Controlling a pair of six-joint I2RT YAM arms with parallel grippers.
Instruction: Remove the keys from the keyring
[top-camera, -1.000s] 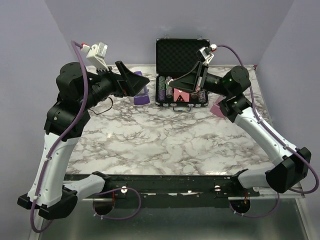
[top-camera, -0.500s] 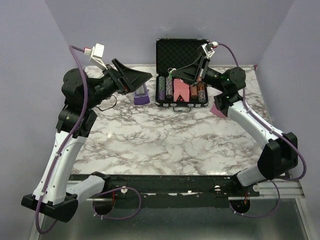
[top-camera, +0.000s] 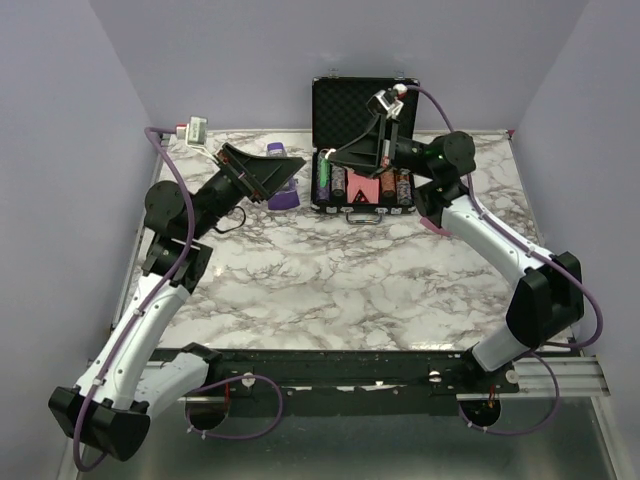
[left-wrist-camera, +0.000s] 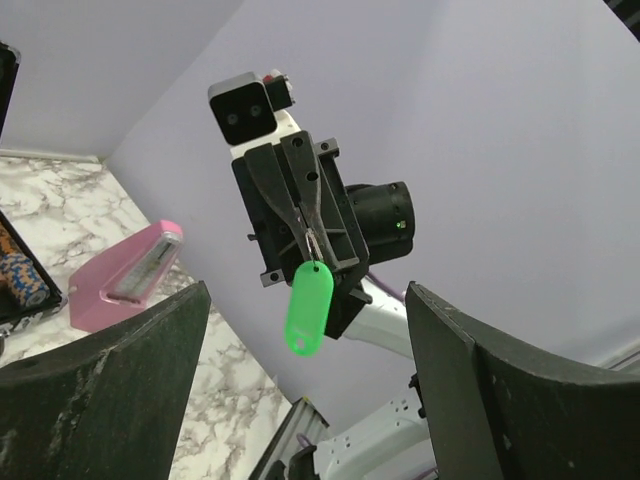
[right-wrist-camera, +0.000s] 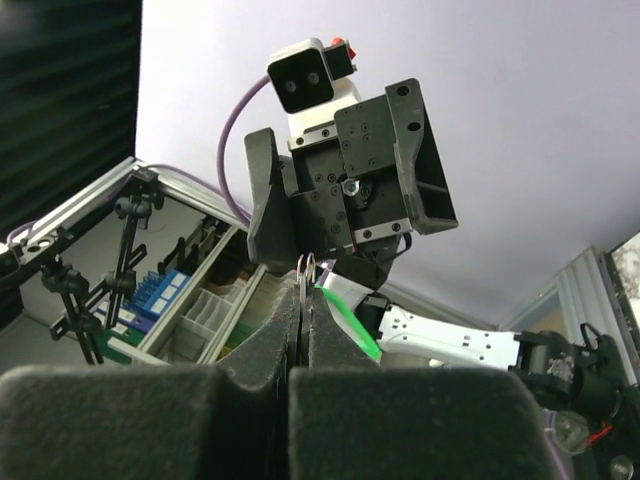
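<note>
My right gripper (top-camera: 331, 156) is raised in front of the open case, pointing left. It is shut on the thin metal ring (right-wrist-camera: 310, 268) of the keyring. The bright green tag (left-wrist-camera: 307, 310) hangs below its tips, also in the top view (top-camera: 322, 180) and the right wrist view (right-wrist-camera: 348, 318). My left gripper (top-camera: 285, 172) faces it from the left, jaws wide open and empty, a short gap away. In the left wrist view the tag hangs between my left fingers (left-wrist-camera: 120, 380). I cannot make out separate keys; only a thin sliver of metal (left-wrist-camera: 312, 240) shows above the tag.
A black poker-chip case (top-camera: 365, 100) stands open at the back with chips and cards inside. A purple metronome-shaped object (top-camera: 284, 195) sits under the left gripper. A pink object (top-camera: 434, 218) lies right of the case, by the right arm. The marble table (top-camera: 330, 280) extends toward the arm bases.
The right gripper turned a little in front of the case with the keyring, so the green tag now hangs in front of the chips. The left arm turned, its open gripper facing the tag.
</note>
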